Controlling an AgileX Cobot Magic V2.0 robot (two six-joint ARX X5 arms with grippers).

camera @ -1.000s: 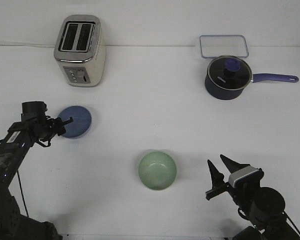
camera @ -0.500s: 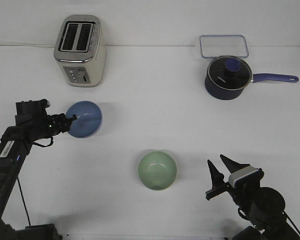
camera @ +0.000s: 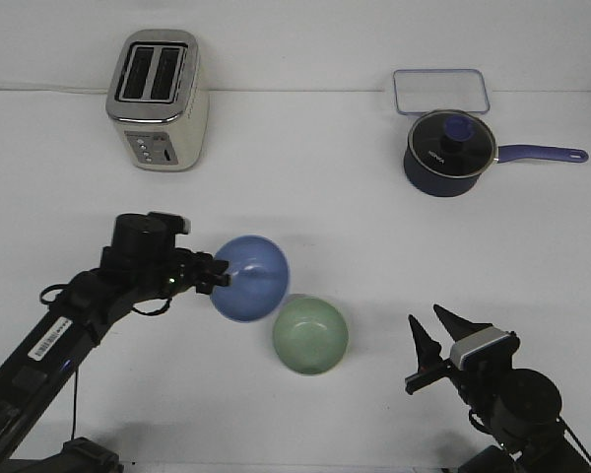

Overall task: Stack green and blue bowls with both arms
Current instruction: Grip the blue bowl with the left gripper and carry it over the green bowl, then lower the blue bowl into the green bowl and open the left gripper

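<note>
My left gripper [camera: 220,275] is shut on the rim of the periwinkle blue bowl [camera: 250,279] and holds it tilted above the table, its opening facing the camera. The bowl hangs just up and left of the pale green bowl [camera: 310,336], which sits upright on the white table near the front centre; the two bowls overlap slightly in this view. My right gripper [camera: 437,336] is open and empty at the front right, a little to the right of the green bowl.
A cream toaster [camera: 159,100] stands at the back left. A dark navy lidded saucepan [camera: 449,151] with a long handle and a clear rectangular container [camera: 441,91] stand at the back right.
My left arm has carried the blue bowl from the left side of the table to the right and forward, up beside the green bowl. The right arm has not moved.
</note>
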